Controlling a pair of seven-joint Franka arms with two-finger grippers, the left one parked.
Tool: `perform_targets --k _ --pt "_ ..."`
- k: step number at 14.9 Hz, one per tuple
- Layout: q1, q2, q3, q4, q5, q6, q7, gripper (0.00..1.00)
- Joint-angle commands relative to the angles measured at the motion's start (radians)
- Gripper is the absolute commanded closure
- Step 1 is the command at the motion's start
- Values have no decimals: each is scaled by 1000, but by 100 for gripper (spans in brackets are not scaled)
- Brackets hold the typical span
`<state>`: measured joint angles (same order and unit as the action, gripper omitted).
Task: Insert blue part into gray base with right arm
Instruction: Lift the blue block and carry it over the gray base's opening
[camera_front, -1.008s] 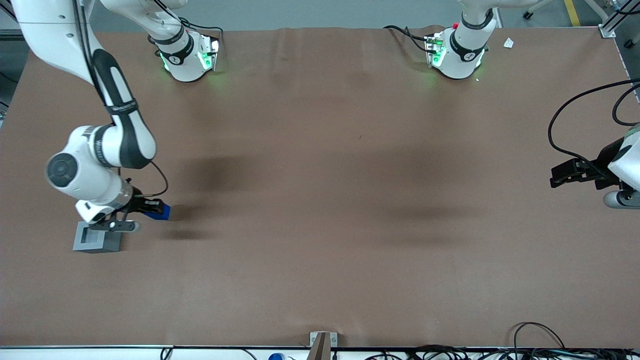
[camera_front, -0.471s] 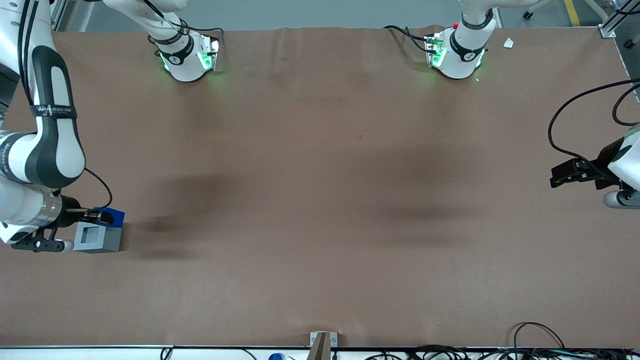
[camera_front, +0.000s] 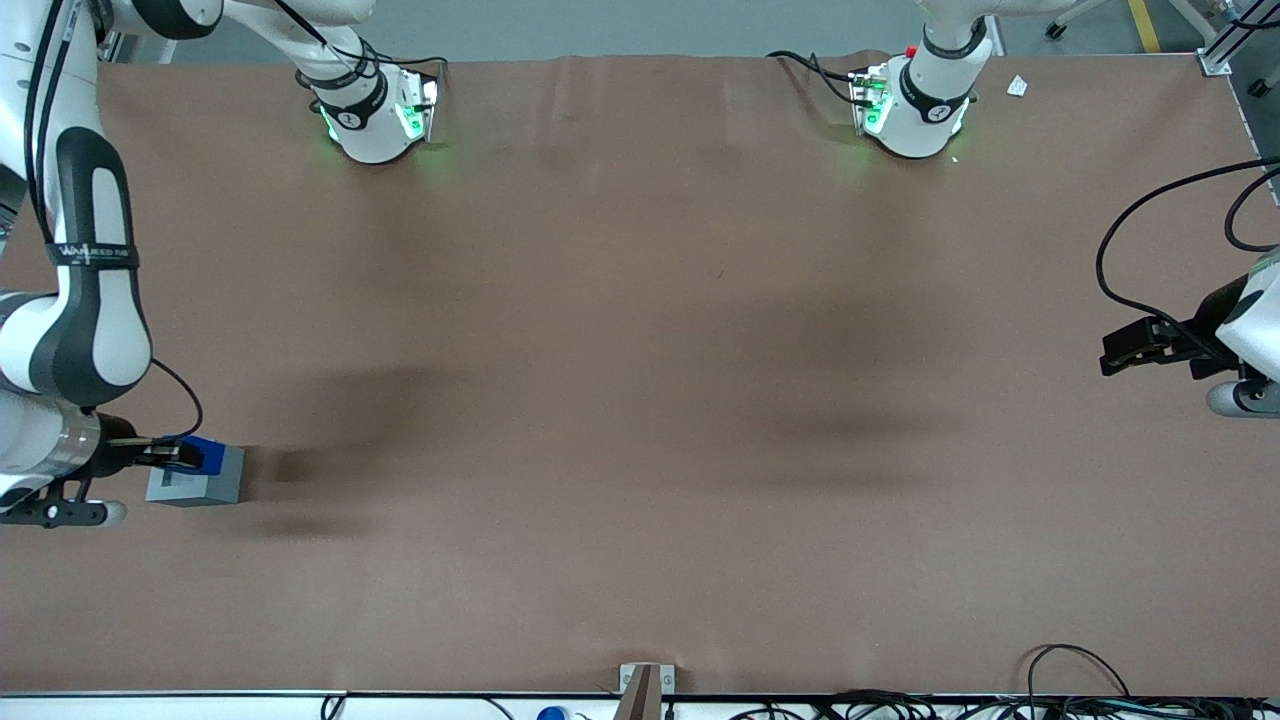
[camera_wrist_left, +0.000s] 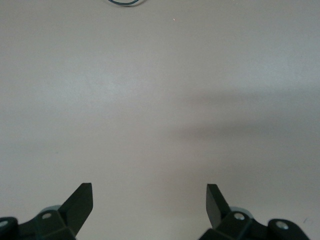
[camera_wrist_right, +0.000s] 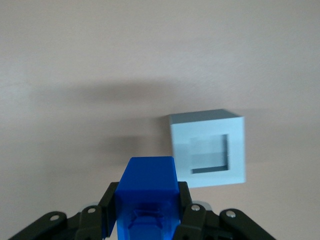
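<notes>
The right arm's gripper (camera_front: 178, 455) is shut on the blue part (camera_front: 205, 455) and holds it high above the table, beside the gray base (camera_front: 215, 485), at the working arm's end of the table. In the right wrist view the blue part (camera_wrist_right: 147, 192) sits clamped between the black fingers (camera_wrist_right: 186, 205), with the gripper (camera_wrist_right: 148, 207) beside the gray base (camera_wrist_right: 207, 127), whose square recess faces the camera. The blue part hides part of the base's top in the front view.
The brown table cover (camera_front: 640, 400) stretches toward the parked arm's end. Both arm bases (camera_front: 375, 110) stand at the table edge farthest from the front camera. Cables (camera_front: 1100, 690) lie along the nearest edge.
The right arm has swung toward its end of the table, carrying the blue part higher, still beside the gray base.
</notes>
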<state>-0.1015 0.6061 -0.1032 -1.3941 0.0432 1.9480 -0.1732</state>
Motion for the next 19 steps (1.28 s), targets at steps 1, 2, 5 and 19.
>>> perform_targets --k 1,2,5,19 --pt "-47 52 13 78 -19 -17 -25 100" --pt "-52 61 11 86 -19 -14 -32 100" --pt "-75 75 13 89 -19 -5 -65 100" --pt "-104 118 14 89 -6 26 -98 100"
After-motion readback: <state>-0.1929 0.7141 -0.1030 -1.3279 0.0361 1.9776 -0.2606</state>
